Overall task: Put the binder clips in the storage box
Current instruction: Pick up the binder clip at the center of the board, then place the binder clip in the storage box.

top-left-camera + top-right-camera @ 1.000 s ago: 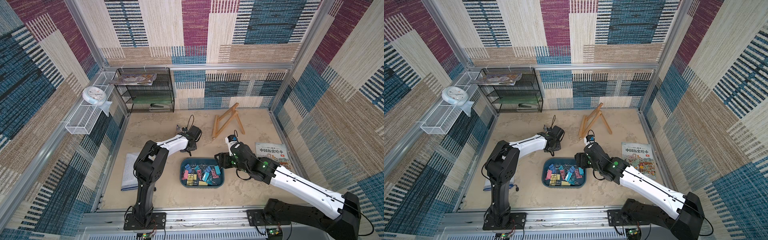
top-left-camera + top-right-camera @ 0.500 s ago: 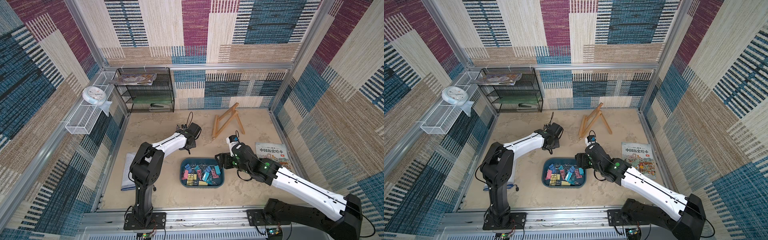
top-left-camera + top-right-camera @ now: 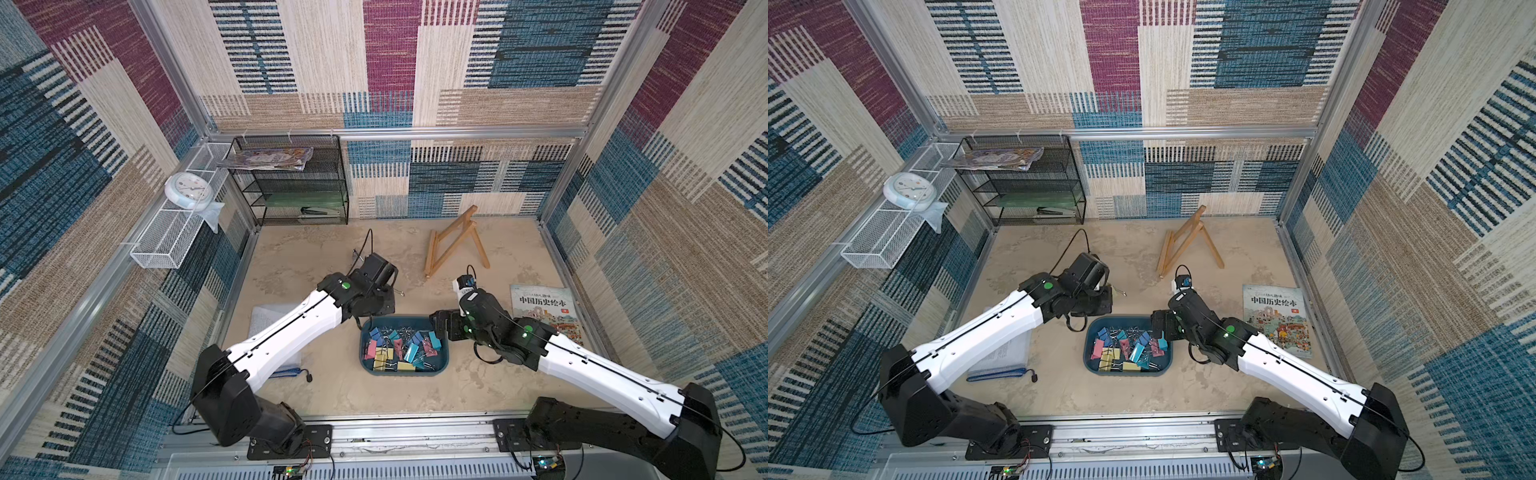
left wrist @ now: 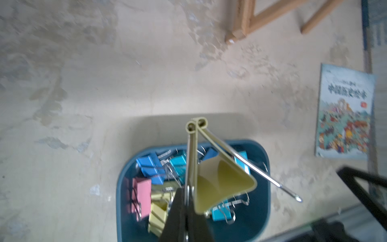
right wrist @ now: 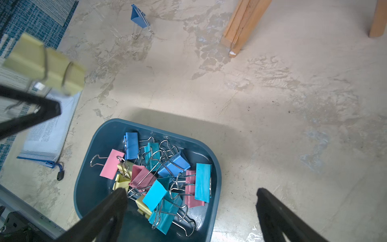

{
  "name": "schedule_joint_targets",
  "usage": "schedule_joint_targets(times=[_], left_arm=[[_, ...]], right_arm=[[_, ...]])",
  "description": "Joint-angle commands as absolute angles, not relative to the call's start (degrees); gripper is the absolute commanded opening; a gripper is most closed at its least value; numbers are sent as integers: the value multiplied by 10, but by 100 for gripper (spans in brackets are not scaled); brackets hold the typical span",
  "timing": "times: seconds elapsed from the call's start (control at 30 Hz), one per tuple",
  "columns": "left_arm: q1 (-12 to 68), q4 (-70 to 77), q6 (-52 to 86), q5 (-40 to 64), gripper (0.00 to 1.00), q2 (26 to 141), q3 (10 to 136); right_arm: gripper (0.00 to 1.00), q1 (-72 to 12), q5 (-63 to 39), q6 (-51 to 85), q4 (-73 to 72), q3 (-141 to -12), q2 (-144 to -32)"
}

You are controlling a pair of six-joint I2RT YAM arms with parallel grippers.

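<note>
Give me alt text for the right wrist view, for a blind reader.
The open right gripper hangs above a dark teal storage box holding a pile of pastel binder clips. Nearby the left gripper pinches a yellow binder clip aloft; one blue binder clip sits alone on the table.

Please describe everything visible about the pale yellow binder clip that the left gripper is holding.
The pale yellow folding binder clip has a painted metal-looking body, triangular from the side, and two thin silver wire handles. The left gripper is shut on one handle; the other handle sticks out free. The clip hangs in the air near the dark teal plastic storage box, touching nothing else.
</note>
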State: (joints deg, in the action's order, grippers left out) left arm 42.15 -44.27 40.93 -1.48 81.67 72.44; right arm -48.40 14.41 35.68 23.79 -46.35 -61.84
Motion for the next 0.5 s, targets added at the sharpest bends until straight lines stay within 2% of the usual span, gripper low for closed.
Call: schedule_joint_targets(times=[0.0, 0.2, 0.47], left_arm=[[457, -454, 462, 41, 0, 782, 698], [522, -454, 492, 37, 0, 763, 647], [550, -387, 508, 50, 0, 840, 632]], right_arm=[[100, -482, 167, 371, 228, -457, -620], [100, -473, 162, 386, 213, -425, -600], [100, -464, 147, 392, 211, -409, -586]])
